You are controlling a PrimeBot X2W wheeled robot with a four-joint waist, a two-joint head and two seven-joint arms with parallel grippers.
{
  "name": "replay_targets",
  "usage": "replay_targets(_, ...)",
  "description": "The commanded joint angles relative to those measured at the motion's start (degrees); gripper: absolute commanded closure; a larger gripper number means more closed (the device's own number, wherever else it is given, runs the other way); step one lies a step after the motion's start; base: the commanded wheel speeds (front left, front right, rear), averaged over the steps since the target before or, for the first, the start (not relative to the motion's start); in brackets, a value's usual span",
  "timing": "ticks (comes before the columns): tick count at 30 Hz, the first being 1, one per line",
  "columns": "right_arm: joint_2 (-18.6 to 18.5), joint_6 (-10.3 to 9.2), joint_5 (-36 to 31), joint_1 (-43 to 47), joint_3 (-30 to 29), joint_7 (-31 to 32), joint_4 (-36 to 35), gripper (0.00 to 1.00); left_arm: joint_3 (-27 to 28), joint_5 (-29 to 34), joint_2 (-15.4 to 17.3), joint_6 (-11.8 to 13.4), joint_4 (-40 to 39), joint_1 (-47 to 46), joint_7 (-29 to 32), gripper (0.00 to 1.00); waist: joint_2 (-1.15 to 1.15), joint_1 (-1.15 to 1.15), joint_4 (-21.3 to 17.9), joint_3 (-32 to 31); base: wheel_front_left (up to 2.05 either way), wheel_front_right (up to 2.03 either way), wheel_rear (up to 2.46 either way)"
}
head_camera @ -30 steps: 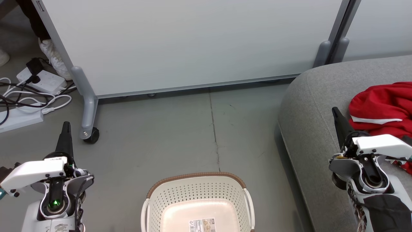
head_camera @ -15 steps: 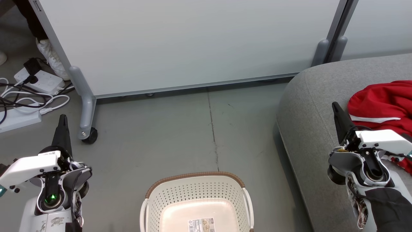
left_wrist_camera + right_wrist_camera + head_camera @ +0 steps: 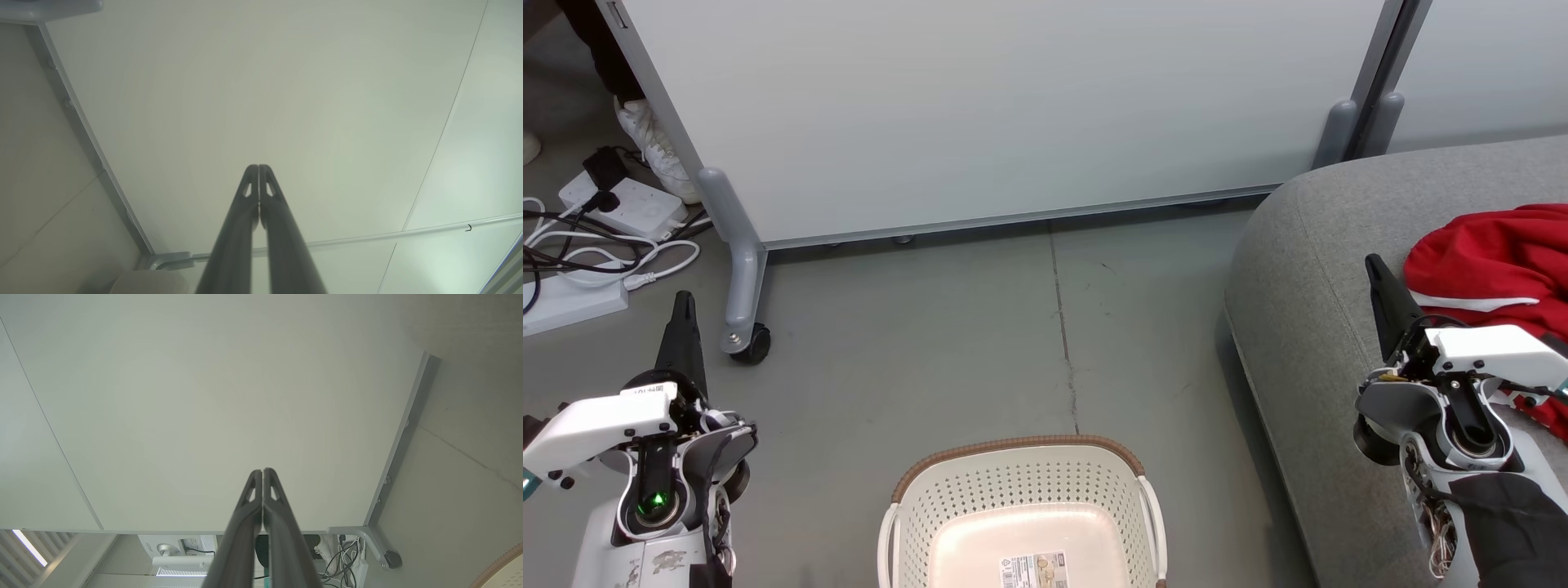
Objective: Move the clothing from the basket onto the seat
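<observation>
left fingers (image 3: 682, 343) and right fingers (image 3: 1387, 306) pressed together, pointing forward

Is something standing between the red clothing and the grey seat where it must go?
Nothing visible does. The red clothing already lies on the grey seat, at the right of the head view. The visible part of the basket holds no garment. The right pincer, shut, shows just beside the clothing.

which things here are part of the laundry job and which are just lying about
Part of the job: the basket, the grey seat, the red clothing lying on it.
Just lying about: the power strip, the cables, the wheeled partition, a person's white shoe beside it.
</observation>
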Motion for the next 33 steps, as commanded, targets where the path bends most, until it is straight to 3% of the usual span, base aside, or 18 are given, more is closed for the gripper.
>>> replay_targets(1,-0.5,0.14,0.4,-0.2,0.0,0.3,0.0,1.0,0.2,-0.1,0.2,-0.3,0.0,-0.9,0.1,1.0,0.0,0.0,0.0,0.0,0.0,0.0,0.0)
replay_targets(33,-0.5,0.14,0.3,-0.2,0.0,0.3,0.0,1.0,0.3,0.0,0.2,-0.3,0.0,-0.9,0.2,1.0,0.0,0.0,0.0,0.0,0.0,0.0,0.0)
